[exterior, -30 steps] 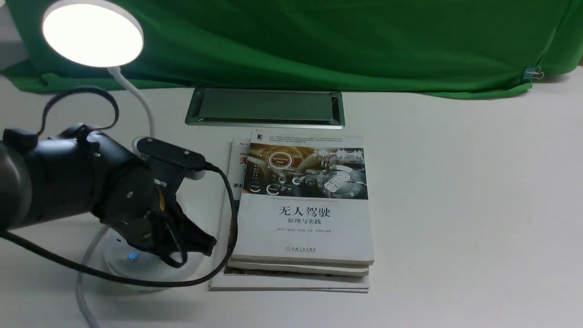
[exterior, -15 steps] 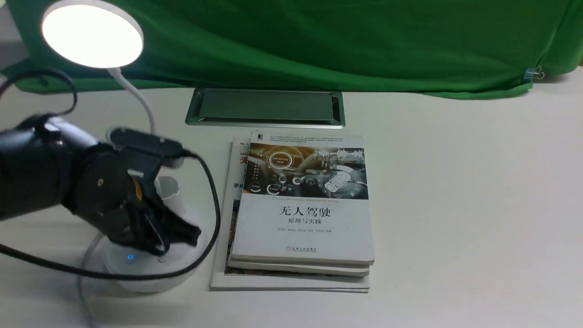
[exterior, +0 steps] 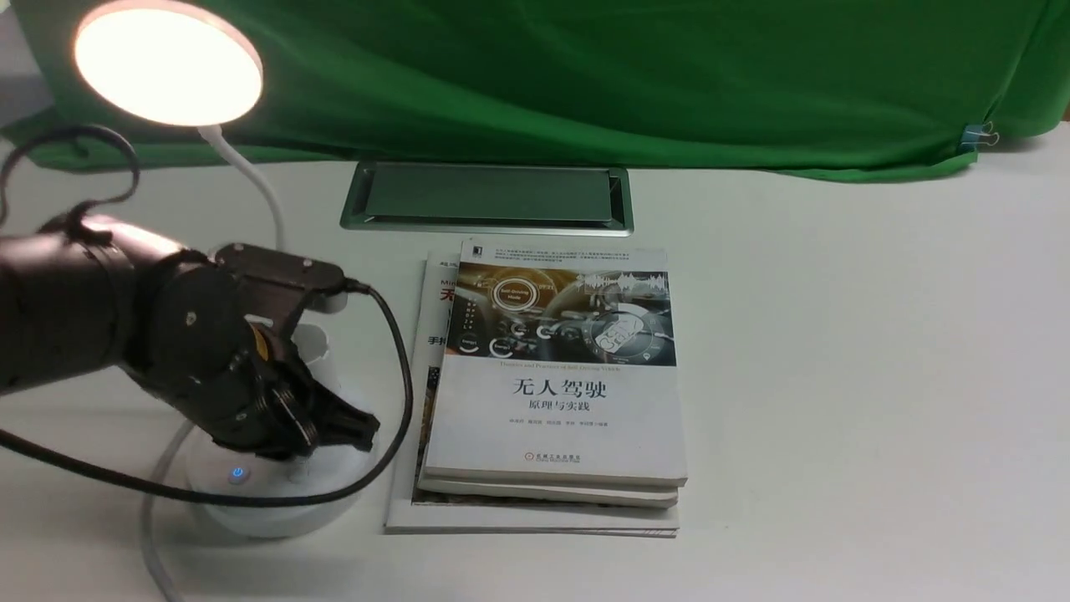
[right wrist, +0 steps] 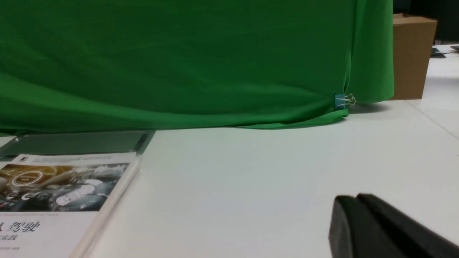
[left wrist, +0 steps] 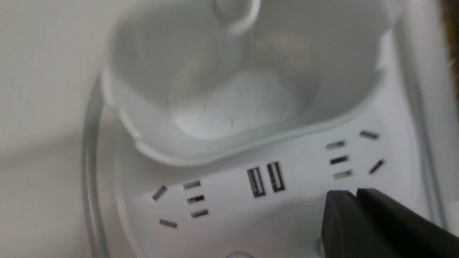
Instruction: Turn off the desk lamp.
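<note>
The desk lamp stands at the left of the front view, and its round disc head (exterior: pixel 167 63) glows a warm orange-white. A thin gooseneck (exterior: pixel 261 180) runs down to the small cup (exterior: pixel 316 351) on the round socket base (exterior: pixel 267 502). On the base a button (exterior: pixel 238 474) shows a blue light, with a second button (exterior: pixel 297 477) beside it. My left gripper (exterior: pixel 366 426) is shut and empty, low over the base. In the left wrist view its tips (left wrist: pixel 355 195) hover beside the USB ports (left wrist: pixel 265 177), below the cup (left wrist: pixel 244 89). My right gripper (right wrist: pixel 355 199) is shut over bare table.
A stack of books (exterior: pixel 556 376) lies right beside the lamp base. Behind it a metal hatch (exterior: pixel 485 196) is set into the table, before a green cloth (exterior: pixel 585 75). My left arm's black cable (exterior: pixel 401 376) loops between base and books. A cardboard box (right wrist: pixel 412 53) stands far right.
My left gripper rose slightly over the lamp base. The lamp's light went from white to a warmer tone and stays lit.
</note>
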Tool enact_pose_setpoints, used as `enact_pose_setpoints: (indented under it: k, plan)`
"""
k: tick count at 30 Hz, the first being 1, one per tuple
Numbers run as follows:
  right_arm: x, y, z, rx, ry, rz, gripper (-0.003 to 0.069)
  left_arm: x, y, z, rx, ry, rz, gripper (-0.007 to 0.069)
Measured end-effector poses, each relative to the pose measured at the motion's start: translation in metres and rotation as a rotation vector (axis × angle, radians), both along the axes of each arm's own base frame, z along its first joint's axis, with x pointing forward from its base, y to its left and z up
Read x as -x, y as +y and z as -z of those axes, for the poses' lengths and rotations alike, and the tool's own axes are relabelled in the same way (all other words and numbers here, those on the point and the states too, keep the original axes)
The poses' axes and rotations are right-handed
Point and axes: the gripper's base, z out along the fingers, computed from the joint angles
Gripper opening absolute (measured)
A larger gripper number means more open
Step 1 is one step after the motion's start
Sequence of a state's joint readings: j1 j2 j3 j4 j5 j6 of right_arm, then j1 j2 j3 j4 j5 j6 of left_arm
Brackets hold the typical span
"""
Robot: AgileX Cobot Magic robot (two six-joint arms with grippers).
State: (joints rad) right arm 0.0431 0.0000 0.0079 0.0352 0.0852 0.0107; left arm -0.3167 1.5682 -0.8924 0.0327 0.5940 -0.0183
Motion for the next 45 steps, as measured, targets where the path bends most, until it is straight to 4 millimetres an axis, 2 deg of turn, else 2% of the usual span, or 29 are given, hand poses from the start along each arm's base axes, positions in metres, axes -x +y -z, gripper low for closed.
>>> enact_pose_setpoints:
  k: [3,7,12,16,23,31,35,38,39,41,42,45]
  plan:
    - [0.000,0.000,0.000,0.000,0.000,0.000,0.0035,0.001,0.000,-0.003,0.005,-0.008,-0.001,0.0019]
    - [0.000,0.000,0.000,0.000,0.000,0.000,0.0035,0.010,0.002,0.020,0.007,0.059,-0.015,0.0019]
    - [0.000,0.000,0.000,0.000,0.000,0.000,0.0035,0.010,0.001,0.026,0.007,0.045,-0.002,0.0019]
    - [0.000,0.000,0.000,0.000,0.000,0.000,0.0035,0.005,0.000,0.016,0.006,0.045,-0.002,0.0019]
    - [0.000,0.000,0.000,0.000,0.000,0.000,0.0035,0.003,-0.001,-0.024,0.047,-0.077,0.000,0.0019]
    - [0.000,0.000,0.000,0.000,0.000,0.000,0.0035,0.012,0.000,-0.035,0.079,-0.055,-0.017,0.0019]
    - [0.000,0.000,0.000,0.000,0.000,0.000,0.0035,0.036,0.004,-0.071,0.150,-0.151,-0.006,0.0019]
    - [0.000,0.000,0.000,0.000,0.000,0.000,0.0035,0.067,0.012,-0.101,0.222,-0.303,0.005,0.0019]
    - [0.000,0.000,0.000,0.000,0.000,0.000,0.0035,0.083,0.017,-0.111,0.251,-0.393,0.016,0.0019]
    - [0.000,0.000,0.000,0.000,0.000,0.000,0.0035,0.097,0.022,-0.115,0.272,-0.472,0.023,0.0019]
    - [0.000,0.000,0.000,0.000,0.000,0.000,0.0035,0.120,0.030,-0.122,0.298,-0.598,0.031,0.0019]
    - [0.000,0.000,0.000,0.000,0.000,0.000,0.0035,0.155,0.045,-0.112,0.303,-0.806,0.045,0.0019]
